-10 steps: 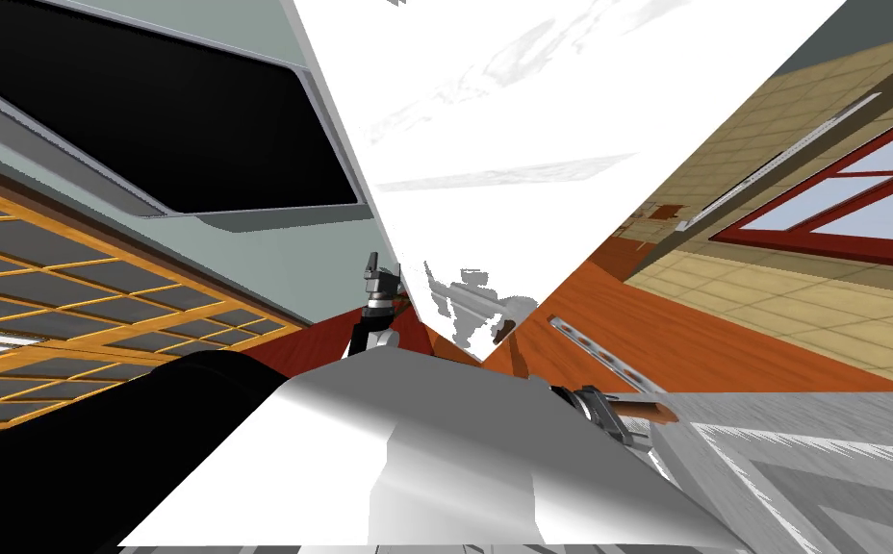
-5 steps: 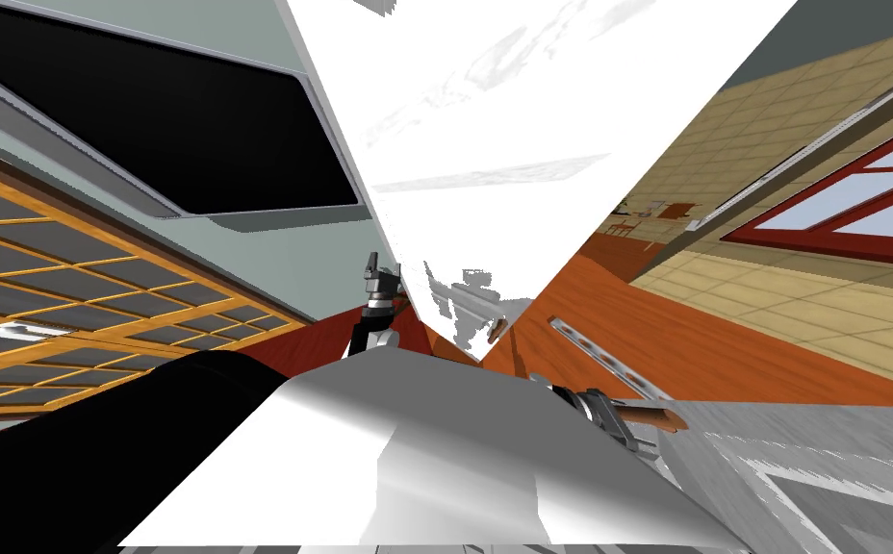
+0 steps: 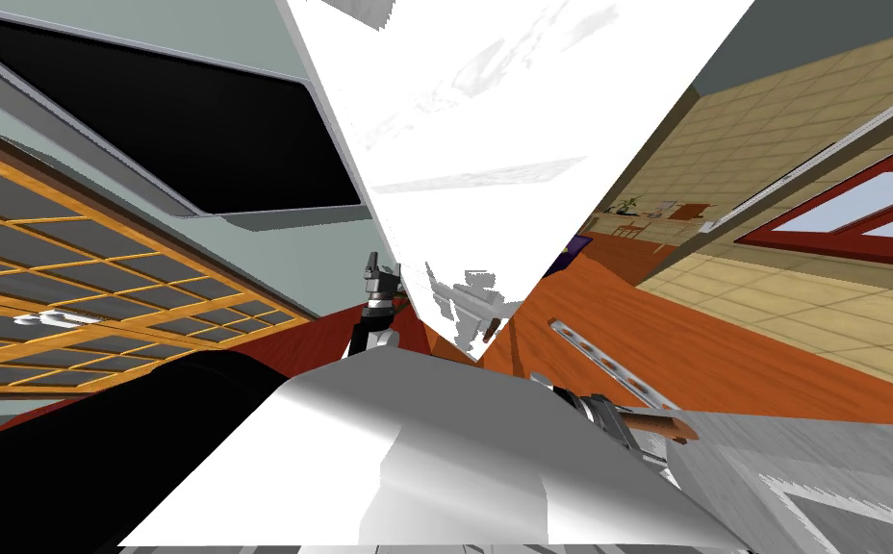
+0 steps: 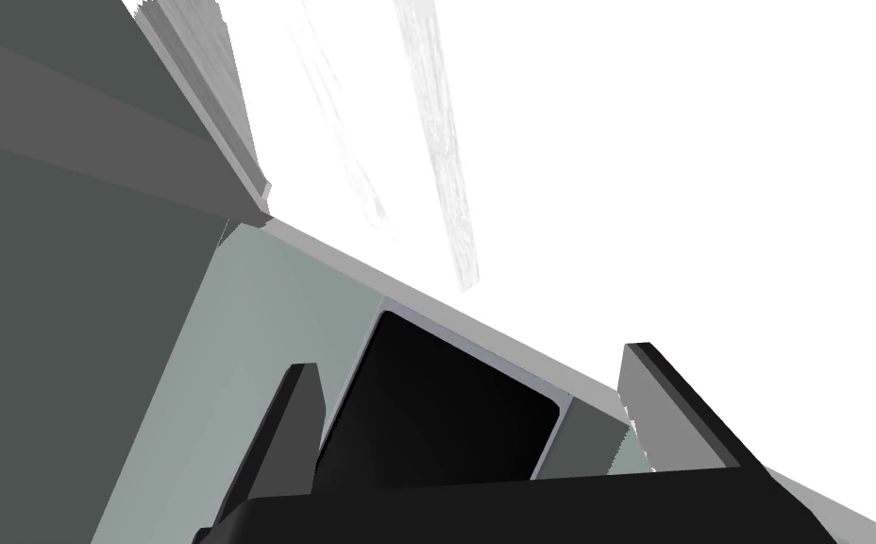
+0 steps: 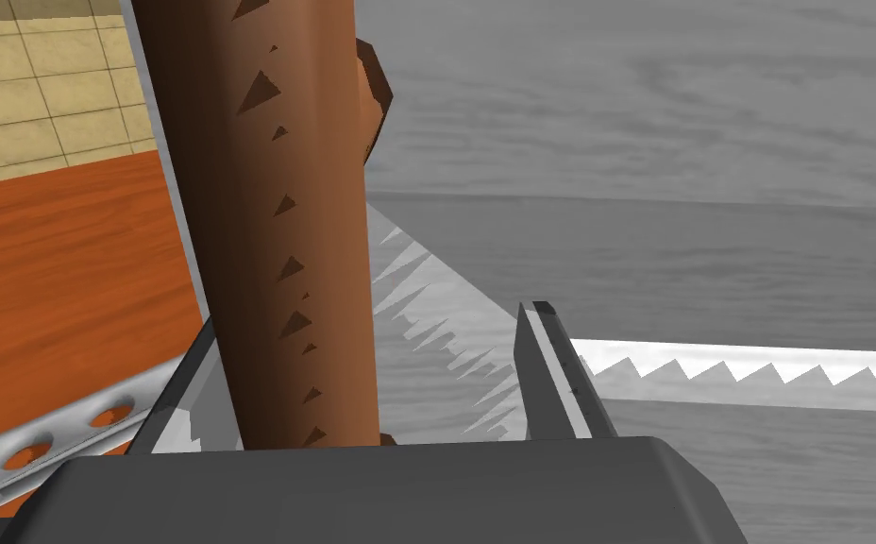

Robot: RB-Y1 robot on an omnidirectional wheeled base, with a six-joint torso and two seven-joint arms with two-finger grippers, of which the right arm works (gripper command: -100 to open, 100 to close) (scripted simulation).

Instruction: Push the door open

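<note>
Two grippers are out in front of the robot, and both have their fingers spread wide with nothing clamped. The right gripper [image 5: 365, 331] is at the grey, wood-grained door [image 5: 672, 142], which stands low on the robot's right. A brown bar handle [image 5: 276, 227] on that door runs up between the fingers, close against one of them and with a clear gap to the other. Just beside the gripper, a metal strip [image 5: 49, 439] with round holes juts out from the door's edge. Past that edge lie an orange-brown wood floor [image 5: 58, 283] and a tan tiled wall [image 3: 781, 144] with a red-framed window [image 3: 849, 216].

The left gripper [image 4: 470, 364] is raised near the edge of a broad white panel [image 3: 493, 144] straight ahead. Whether it touches the panel I cannot tell. Between its fingers a black area [image 4: 436, 406] shows, framed in pale grey and set in a grey-green wall [image 4: 228, 340]. Further to the robot's left runs an orange lattice [image 3: 98, 289] with grey panes.
</note>
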